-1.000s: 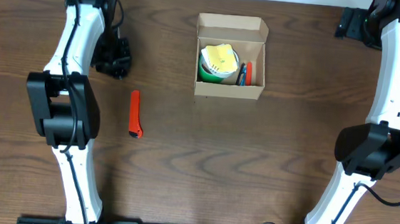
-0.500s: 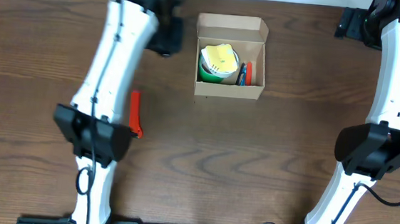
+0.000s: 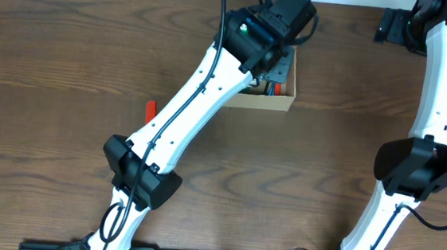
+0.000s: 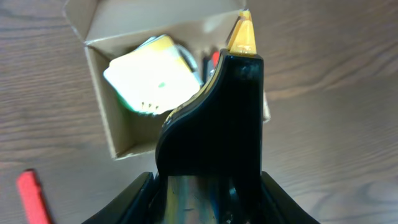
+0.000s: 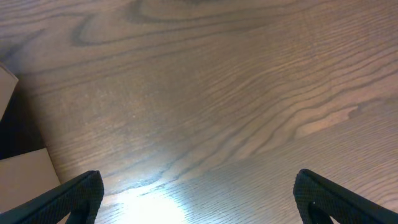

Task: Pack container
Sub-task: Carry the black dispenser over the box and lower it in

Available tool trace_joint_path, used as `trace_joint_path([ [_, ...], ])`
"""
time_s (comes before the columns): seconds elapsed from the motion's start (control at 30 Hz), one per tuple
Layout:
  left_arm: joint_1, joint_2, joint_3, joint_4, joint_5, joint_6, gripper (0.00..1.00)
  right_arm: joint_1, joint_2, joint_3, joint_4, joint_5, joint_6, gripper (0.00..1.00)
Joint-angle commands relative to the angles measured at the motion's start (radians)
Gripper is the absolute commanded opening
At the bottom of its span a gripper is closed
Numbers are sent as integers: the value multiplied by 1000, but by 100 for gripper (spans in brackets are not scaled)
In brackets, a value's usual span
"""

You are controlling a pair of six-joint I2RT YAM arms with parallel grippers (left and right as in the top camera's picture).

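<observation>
The container (image 3: 273, 102), a small tan cardboard box with its flap lid open, is mostly hidden under my left arm in the overhead view. The left wrist view shows the container (image 4: 115, 134) holding a yellow notepad (image 4: 152, 74) on a green roll and a red and a dark item (image 4: 211, 59) by its right wall. My left gripper (image 3: 286, 18) (image 4: 208, 196) is shut on a black object with a yellow tip (image 4: 241, 37), held above the container's right side. My right gripper (image 3: 395, 27) (image 5: 199, 199) is open and empty over bare table at the far right.
A red, pen-like tool (image 3: 150, 107) (image 4: 30, 193) lies on the table left of the container, half hidden by my left arm. A pale flat piece (image 5: 22, 177) shows at the left edge of the right wrist view.
My left arm has swung from the far left of the table to above the container, carrying the black object. The right arm has not moved.
</observation>
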Motion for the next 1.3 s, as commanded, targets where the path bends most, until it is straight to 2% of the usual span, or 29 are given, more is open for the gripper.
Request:
trace_joint_path([
  [0.0,17,26,1,26,24,-68,6,-8,-21,-3,-2,3,3,99],
  [0.63,38,282,1,140,315,-80,6,-8,-21,-3,-2,3,3,99],
  [1.27,37,319,1,201,344,-74,6,-8,-21,-3,-2,3,3,99],
])
